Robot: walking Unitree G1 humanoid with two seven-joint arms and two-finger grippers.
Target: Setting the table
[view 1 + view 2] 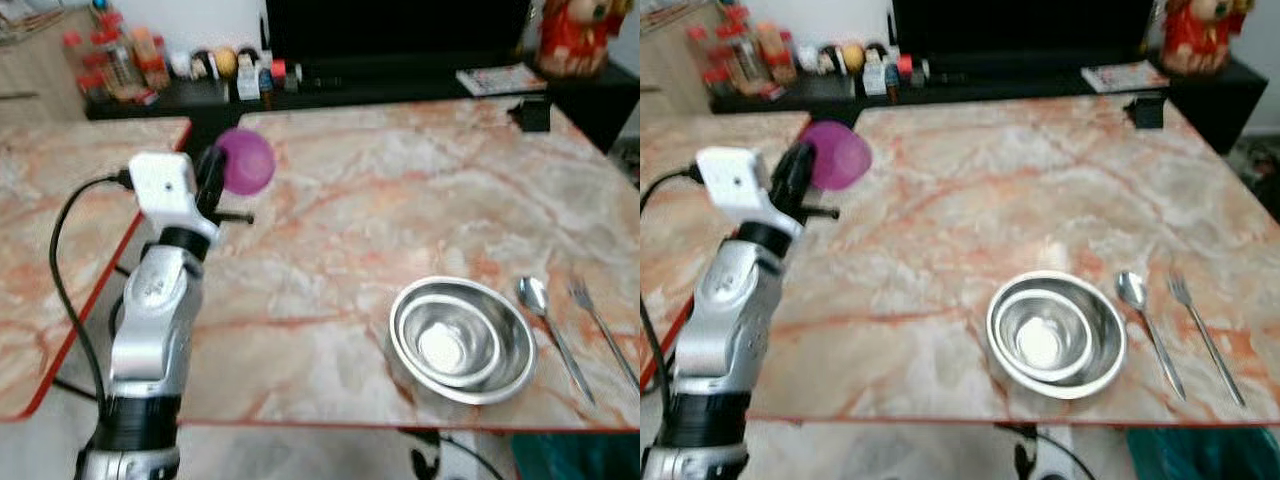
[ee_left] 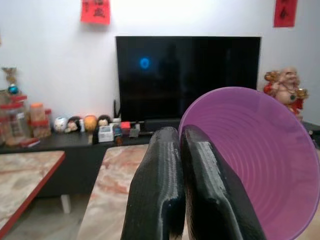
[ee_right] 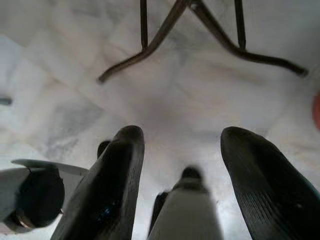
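Your left gripper is raised over the far left part of the marble table, near the gap between it and a second marble table on the left. Its two black fingers are pressed together on the rim of a purple plastic cup, which is held clear of the tabletop. In the left wrist view the cup is tilted, its open mouth facing the camera, with a dark television and a low cabinet behind it.

Near the front edge of the table, to the right of centre, you have two stainless steel bowls, the smaller nested inside the larger. A spoon lies just right of the bowls, bowl end pointing far. A fork lies just right of the spoon, roughly parallel to it and apart from it.

Your right gripper hangs idle with its fingers spread apart, above a pale tiled floor where dark metal table legs stand.
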